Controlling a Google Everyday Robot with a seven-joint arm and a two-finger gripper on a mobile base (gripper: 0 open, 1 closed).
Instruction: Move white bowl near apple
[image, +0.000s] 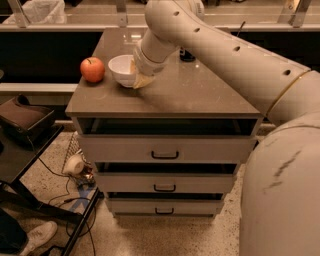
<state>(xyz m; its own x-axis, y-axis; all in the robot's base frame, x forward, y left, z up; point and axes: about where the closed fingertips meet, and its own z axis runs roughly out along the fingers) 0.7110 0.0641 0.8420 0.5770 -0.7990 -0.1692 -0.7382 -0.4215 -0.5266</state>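
Observation:
The white bowl (122, 69) sits on the brown cabinet top (190, 95), left of centre. The orange-red apple (92, 69) stands a short way to its left, near the left edge, apart from the bowl. My gripper (137, 76) is at the bowl's right rim, with a tan finger (140, 81) showing against the outside of the bowl. The white arm reaches in from the upper right and hides the rest of the hand.
A dark can (187, 55) stands at the back of the cabinet top, mostly behind my arm. The cabinet has drawers (165, 155) below. A black stand (25, 150) and cables lie on the floor at left. A counter rail runs behind.

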